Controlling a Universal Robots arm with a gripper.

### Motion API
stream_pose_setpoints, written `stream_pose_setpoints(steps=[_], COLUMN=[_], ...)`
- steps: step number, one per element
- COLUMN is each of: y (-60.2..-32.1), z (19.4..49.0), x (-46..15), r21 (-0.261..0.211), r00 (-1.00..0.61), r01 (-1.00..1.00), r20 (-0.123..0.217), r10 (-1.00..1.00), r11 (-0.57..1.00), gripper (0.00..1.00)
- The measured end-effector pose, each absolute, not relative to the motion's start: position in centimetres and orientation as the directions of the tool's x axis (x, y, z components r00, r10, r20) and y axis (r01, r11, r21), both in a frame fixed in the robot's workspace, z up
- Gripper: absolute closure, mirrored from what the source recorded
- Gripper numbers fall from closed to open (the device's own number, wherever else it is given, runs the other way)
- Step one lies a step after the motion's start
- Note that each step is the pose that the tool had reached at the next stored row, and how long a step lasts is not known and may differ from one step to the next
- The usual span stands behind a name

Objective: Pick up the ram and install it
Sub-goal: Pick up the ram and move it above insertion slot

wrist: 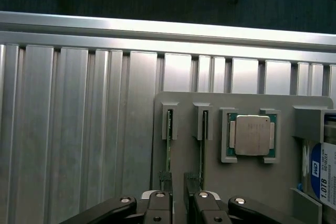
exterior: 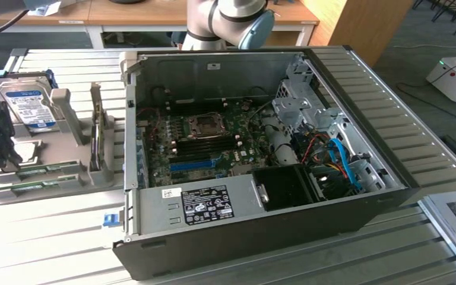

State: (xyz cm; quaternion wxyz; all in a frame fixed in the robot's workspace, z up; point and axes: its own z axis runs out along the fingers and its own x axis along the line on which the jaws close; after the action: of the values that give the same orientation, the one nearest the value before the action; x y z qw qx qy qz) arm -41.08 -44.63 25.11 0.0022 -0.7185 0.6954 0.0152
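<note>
While the tool (wrist: 179, 180) is held apart and empty over the grey holder (wrist: 252, 182) on the worktop (wrist: 79, 129) | ram (wrist: 169, 142): on edge in a holder slot, below the tool | risk: neighbouring stick (wrist: 202, 145) may be struck if misaligned.

The ribbed silver aluminium tabletop (exterior: 54, 237) has a brushed sheen. The flat grey plastic holder tray (wrist: 252, 182) on it looks matt. The slim green circuit-board ram stick (wrist: 169, 150) is dull, the square processor's metal lid (wrist: 251, 135) satin. The open computer case (exterior: 212, 77) is bare grey sheet metal inside, matt black outside.
</note>
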Motion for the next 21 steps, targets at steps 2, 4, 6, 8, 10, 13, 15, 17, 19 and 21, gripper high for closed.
stream_pose_setpoints(steps=[2, 4, 6, 8, 10, 13, 15, 17, 19, 21], y=[-44.6, -44.6, -44.6, -44.6, -44.6, -44.6, -44.7, -44.7, -44.7, -44.7], z=[24.9, 24.6, 24.3, 24.1, 23.8, 23.4, 23.2, 23.0, 22.8, 22.6], x=[-41.1, -41.1, -41.1, -41.1, -41.1, -41.1, -41.1, -41.1, -41.1, -41.1], r21=[0.018, 0.018, 0.018, 0.018, 0.018, 0.018, 0.018, 0.018, 0.018, 0.018], r00=[0.032, 0.032, 0.032, 0.032, 0.032, 0.032, 0.032, 0.032, 0.032, 0.032], r01=[-0.999, -0.999, -0.999, -0.999, -0.999, -0.999, -0.999, -0.999, -0.999, -0.999], r20=[-0.025, -0.025, -0.025, -0.025, -0.025, -0.025, -0.025, -0.025, -0.025, -0.025], r10=[-0.999, -0.999, -0.999, -0.999, -0.999, -0.999, -0.999, -0.999, -0.999, -0.999], r11=[-0.033, -0.033, -0.033, -0.033, -0.033, -0.033, -0.033, -0.033, -0.033, -0.033], gripper=[0.76, 0.76, 0.76, 0.76, 0.76, 0.76, 0.76, 0.76, 0.76, 0.76])
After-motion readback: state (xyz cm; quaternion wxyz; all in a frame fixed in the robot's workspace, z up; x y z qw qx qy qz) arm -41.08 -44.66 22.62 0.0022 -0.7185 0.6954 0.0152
